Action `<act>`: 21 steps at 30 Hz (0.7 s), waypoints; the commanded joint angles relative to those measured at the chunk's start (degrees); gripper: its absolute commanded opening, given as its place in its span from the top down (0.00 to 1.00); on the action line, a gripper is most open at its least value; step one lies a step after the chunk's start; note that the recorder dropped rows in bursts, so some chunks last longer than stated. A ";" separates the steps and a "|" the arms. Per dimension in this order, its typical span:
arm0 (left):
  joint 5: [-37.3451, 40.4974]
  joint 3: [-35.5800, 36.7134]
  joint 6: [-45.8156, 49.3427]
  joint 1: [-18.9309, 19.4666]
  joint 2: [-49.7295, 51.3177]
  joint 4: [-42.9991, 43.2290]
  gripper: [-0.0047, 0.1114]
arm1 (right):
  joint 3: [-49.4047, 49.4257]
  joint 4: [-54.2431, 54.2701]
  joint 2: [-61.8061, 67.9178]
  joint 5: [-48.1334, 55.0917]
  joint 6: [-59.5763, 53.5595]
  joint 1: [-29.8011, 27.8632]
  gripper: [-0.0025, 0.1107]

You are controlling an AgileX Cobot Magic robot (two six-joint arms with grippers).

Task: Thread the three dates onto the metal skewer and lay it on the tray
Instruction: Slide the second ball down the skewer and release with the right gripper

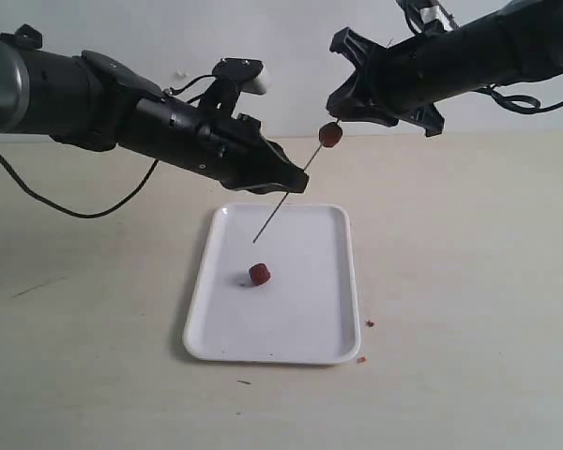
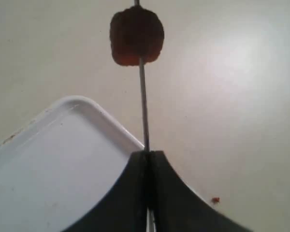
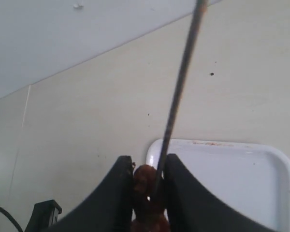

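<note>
Left gripper (image 1: 297,180) raised, skewer (image 1: 270,217) clamped, tilted

No legible text, label, brand, number or sign in any view.

Left gripper (image 1: 298,183) clamps skewer (image 1: 272,215) over tray (image 1: 310,309); right gripper (image 1: 334,122) holds date (image 1: 330,135) at its upper end; second date (image 1: 259,274) on tray.
</note>
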 commanded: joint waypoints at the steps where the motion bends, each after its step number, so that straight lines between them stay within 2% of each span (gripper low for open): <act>1: -0.63 -0.26 1.53 -0.18 -0.39 -2.39 0.96 | -0.01 -0.08 -0.13 1.49 -0.78 0.86 0.77; 3: -0.87 -0.26 1.53 -0.18 -0.39 -2.39 0.96 | -0.01 -0.19 -0.13 1.58 -0.78 0.86 0.77; 5: -0.87 -0.26 1.53 -0.18 -0.39 -2.39 0.96 | -0.01 -0.19 -0.13 1.58 -0.87 0.86 0.68; 8: -0.87 -0.26 0.77 -0.18 -0.39 -1.33 0.96 | -0.01 -0.19 -0.64 0.79 -3.53 0.86 0.49; 10: -0.75 -0.26 -0.63 -0.05 -0.39 -0.44 0.96 | -0.01 -1.45 -1.42 -0.18 -3.77 0.86 0.42; 21: -1.55 -0.26 -12.14 3.99 -1.35 12.88 0.96 | -0.01 -12.59 -5.85 -2.87 -0.26 0.75 0.40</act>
